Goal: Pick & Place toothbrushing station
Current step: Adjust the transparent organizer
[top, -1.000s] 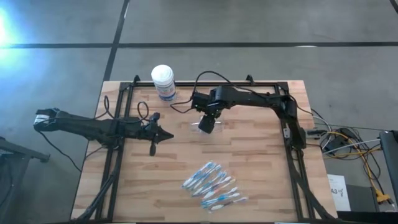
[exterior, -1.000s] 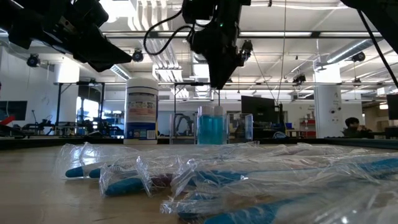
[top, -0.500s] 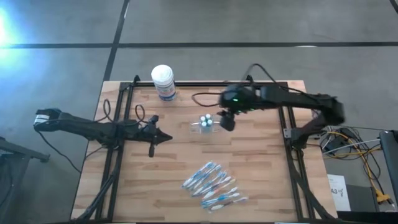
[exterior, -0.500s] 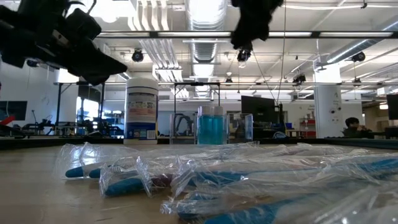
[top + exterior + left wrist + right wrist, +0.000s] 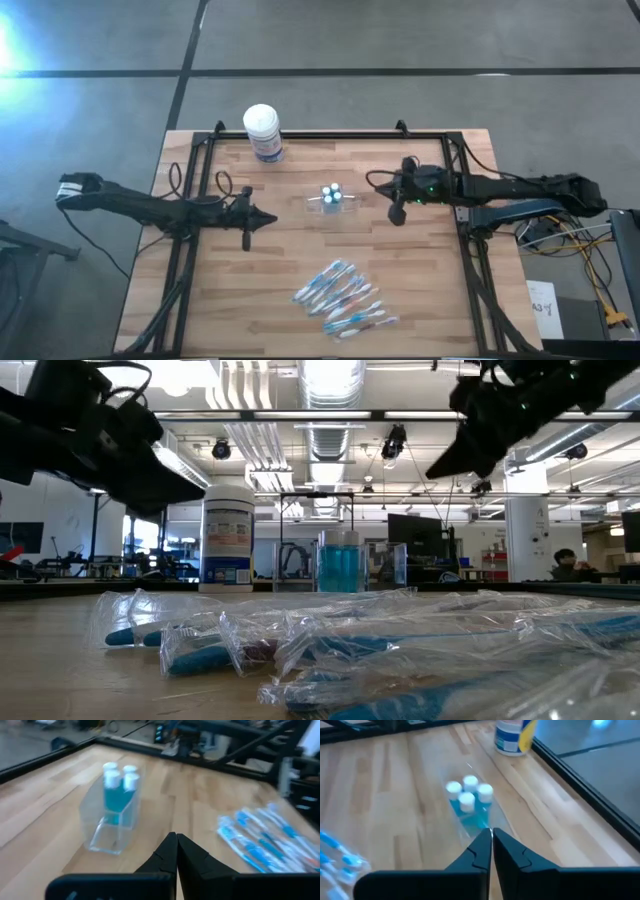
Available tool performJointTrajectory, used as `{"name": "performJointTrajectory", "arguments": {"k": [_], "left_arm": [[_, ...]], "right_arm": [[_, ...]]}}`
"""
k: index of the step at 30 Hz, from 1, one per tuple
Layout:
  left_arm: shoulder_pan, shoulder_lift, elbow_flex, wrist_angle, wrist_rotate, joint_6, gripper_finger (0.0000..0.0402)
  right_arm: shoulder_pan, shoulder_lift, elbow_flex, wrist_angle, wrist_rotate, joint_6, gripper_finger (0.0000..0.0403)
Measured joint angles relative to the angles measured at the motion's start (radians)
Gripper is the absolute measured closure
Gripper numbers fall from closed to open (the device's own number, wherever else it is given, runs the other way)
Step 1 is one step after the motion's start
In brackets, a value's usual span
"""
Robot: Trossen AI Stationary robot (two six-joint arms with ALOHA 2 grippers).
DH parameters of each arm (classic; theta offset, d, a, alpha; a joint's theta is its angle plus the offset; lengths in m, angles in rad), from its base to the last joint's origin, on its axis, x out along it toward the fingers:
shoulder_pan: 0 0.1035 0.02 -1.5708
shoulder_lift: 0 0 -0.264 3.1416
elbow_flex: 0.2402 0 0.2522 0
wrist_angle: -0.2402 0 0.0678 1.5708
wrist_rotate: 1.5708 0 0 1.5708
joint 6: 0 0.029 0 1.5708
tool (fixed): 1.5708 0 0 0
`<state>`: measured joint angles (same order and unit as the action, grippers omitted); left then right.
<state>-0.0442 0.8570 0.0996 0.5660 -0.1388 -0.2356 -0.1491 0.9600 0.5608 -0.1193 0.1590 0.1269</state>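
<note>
The small clear plastic cup [image 5: 330, 201] stands mid-table with four white-capped tubes of blue liquid [image 5: 331, 192] upright inside it, so the tube-loading step looks finished. The slim blue-and-white wrapped toothbrushes [image 5: 341, 298] lie heaped near the front edge, well apart from the cup; fetching one is likely next. The right gripper [image 5: 397, 214], a second ago open over the cup, has drawn off to the right and pinched empty. The left gripper [image 5: 246, 241] waits left of the cup, fingers together, holding nothing.
</note>
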Motion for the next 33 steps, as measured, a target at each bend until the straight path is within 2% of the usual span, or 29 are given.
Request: {"name": "performJointTrajectory", "arguments": {"k": [3,7,9,15,20,23,25,27,33], "left_arm": [[0.001,0.067,0.024,0.000,-0.012,-0.019,0.0398],[0.004,0.166,0.067,-0.001,-0.035,-0.034,0.0397],[0.005,0.217,0.094,0.000,-0.064,-0.049,0.0399],[0.024,0.334,0.143,-0.001,-0.170,-0.150,0.0398],[0.030,0.420,0.169,0.000,-0.188,-0.245,0.0399],[0.029,0.469,0.189,-0.004,-0.278,-0.268,0.0399],[0.030,0.499,0.207,-0.001,-0.357,-0.286,0.0400],[0.030,0.533,0.227,-0.002,-0.392,-0.298,0.0399],[0.030,0.624,0.299,-0.007,-0.382,-0.293,0.0399]], "right_arm": [[0.000,-0.014,-0.058,0.000,0.025,-0.007,0.0390],[-0.001,-0.013,-0.119,0.007,0.155,0.022,0.0390],[-0.001,-0.008,-0.147,0.012,0.186,0.036,0.0390],[0.000,0.020,-0.244,0.211,0.191,0.084,0.0390],[0.000,0.045,-0.362,0.449,0.185,0.091,0.0390],[-0.002,0.089,-0.412,0.600,0.184,0.052,0.0390],[-0.002,0.116,-0.419,0.668,0.184,0.042,0.0390],[-0.002,0.155,-0.418,0.707,0.180,0.052,0.0390],[-0.001,0.332,-0.329,0.716,0.121,0.103,0.0390]]}}
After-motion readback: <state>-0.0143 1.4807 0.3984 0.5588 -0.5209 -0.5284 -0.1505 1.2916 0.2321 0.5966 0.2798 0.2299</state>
